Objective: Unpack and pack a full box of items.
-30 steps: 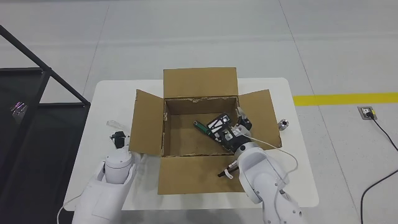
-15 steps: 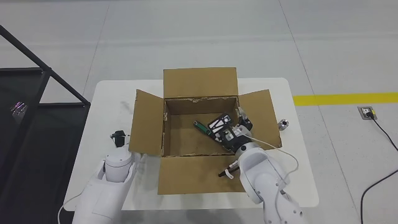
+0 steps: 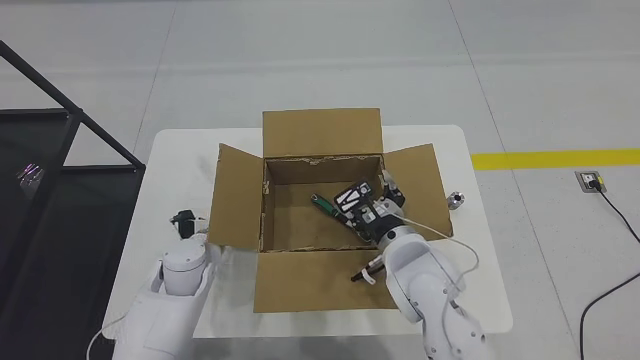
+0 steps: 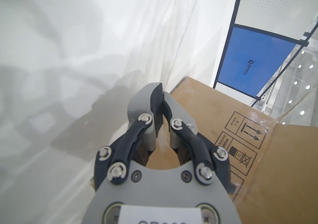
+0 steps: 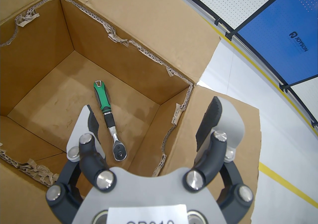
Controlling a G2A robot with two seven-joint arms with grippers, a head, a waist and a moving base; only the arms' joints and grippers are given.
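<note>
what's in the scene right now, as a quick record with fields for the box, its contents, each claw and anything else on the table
box: cardboard box, flaps open, on the white table
contents: green-handled ratchet lying flat on the box floor
right claw: right claw open, over the box near the ratchet
left claw: left claw shut, outside the box by its left flap
also on table: small metal part right of the box
</note>
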